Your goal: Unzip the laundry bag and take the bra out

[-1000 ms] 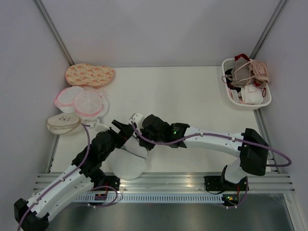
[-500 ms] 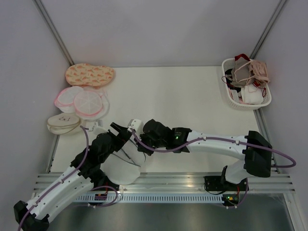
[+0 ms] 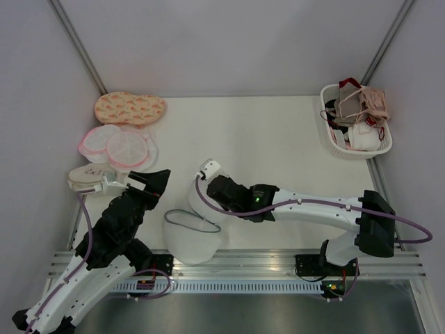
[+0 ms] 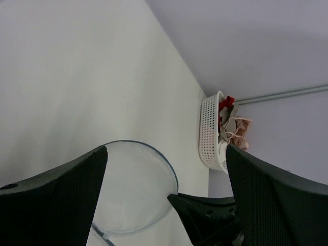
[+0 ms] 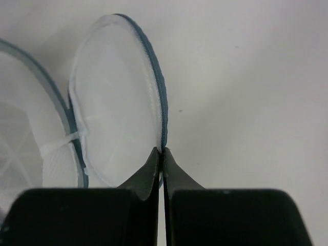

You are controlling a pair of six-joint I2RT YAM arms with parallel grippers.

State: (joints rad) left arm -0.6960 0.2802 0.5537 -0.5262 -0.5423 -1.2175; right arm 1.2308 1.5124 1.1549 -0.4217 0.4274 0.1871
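Observation:
The laundry bag [image 3: 189,240] lies open near the front edge, white mesh with a dark blue-grey zipper rim. My right gripper [image 3: 207,206] is shut on the rim of its raised half [image 5: 118,102]; the jaws meet on the zipper [image 5: 163,151]. The other half [image 5: 25,143] lies to the left. Both halves look empty. My left gripper [image 3: 147,179] is open and empty, left of the bag; the bag shows between its fingers [image 4: 133,189]. A pale pink bra [image 3: 375,103] with thin straps lies in the basket at the back right, also in the left wrist view [image 4: 240,130].
A white basket [image 3: 334,142] at the back right holds taupe, white and red garments. At the back left lie an orange patterned oval case [image 3: 130,108], pink-rimmed round mesh cases [image 3: 118,145] and a cream case [image 3: 90,179]. Walls close in on three sides.
My left gripper has pulled back to the left. The bag's halves have spread apart. My right gripper stays on the rim and has shifted a little right.

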